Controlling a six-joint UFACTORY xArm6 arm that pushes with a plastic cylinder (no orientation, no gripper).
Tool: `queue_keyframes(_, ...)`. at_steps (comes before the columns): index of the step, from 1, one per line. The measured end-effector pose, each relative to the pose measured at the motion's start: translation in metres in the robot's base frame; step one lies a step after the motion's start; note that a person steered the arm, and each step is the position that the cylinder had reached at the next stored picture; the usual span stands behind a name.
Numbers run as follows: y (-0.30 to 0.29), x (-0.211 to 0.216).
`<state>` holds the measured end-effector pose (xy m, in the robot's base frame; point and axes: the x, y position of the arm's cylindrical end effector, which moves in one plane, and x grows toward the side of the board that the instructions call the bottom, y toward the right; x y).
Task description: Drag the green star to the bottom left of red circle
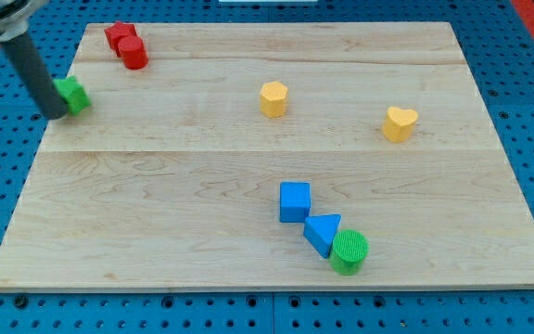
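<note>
The green star [74, 95] lies near the board's left edge, partly hidden by my rod. My tip [56, 113] rests against the star's left side. The red circle [134, 54] stands at the view's top left, up and to the right of the star. A second red block [118, 36] touches it on its upper left; its shape is unclear.
A yellow hexagonal block [273, 98] sits at the top middle and a yellow heart [400, 122] at the right. A blue square [295, 201], a blue triangle [323, 233] and a green cylinder [349, 252] cluster at the bottom middle. The wooden board [156, 204] lies on a blue pegboard.
</note>
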<state>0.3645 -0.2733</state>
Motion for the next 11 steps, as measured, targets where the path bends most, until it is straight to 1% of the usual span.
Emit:
queue_keyframes(1,0.011,-0.031)
queue_keyframes(2,0.014,-0.038)
queue_keyframes(3,-0.029,-0.019)
queue_keyframes(4,-0.031,-0.031)
queue_keyframes(5,-0.031,-0.077)
queue_keyframes(6,0.018,-0.088)
queue_keyframes(7,0.024,-0.088)
queue_keyframes(8,-0.023,-0.082)
queue_keyframes(9,-0.010,-0.049)
queue_keyframes(10,0.001,-0.028)
queue_keyframes(11,0.040,-0.024)
